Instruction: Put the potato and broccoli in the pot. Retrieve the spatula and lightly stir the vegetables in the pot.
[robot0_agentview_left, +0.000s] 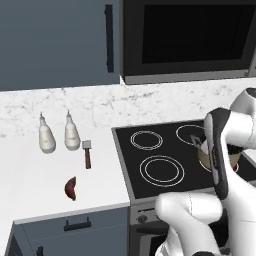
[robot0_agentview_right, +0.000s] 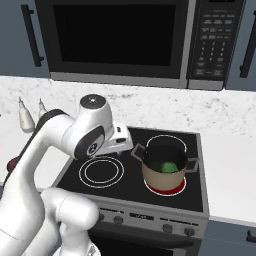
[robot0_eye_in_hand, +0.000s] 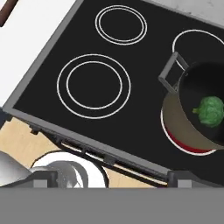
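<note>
The tan pot (robot0_agentview_right: 164, 175) stands on the front right burner, and the green broccoli (robot0_agentview_right: 169, 166) lies inside it, also seen as broccoli (robot0_eye_in_hand: 211, 110) in the hand view. On the white counter left of the stove, the reddish-brown potato (robot0_agentview_left: 70, 188) lies near the front edge. The spatula (robot0_agentview_left: 87, 152) rests behind it, blade pointing to the wall. My gripper (robot0_eye_in_hand: 111, 177) hovers over the stove's front, left of the pot (robot0_eye_in_hand: 192, 118), open with nothing between its fingertips (robot0_eye_in_hand: 43, 178).
Two white pointed bottles (robot0_agentview_left: 46, 135) (robot0_agentview_left: 72, 132) stand on the counter behind the spatula. The burner under the pot glows red (robot0_agentview_right: 165, 190). A microwave (robot0_agentview_right: 125, 35) hangs above the stove. My arm (robot0_agentview_left: 220, 150) hides most of the pot in the left base view.
</note>
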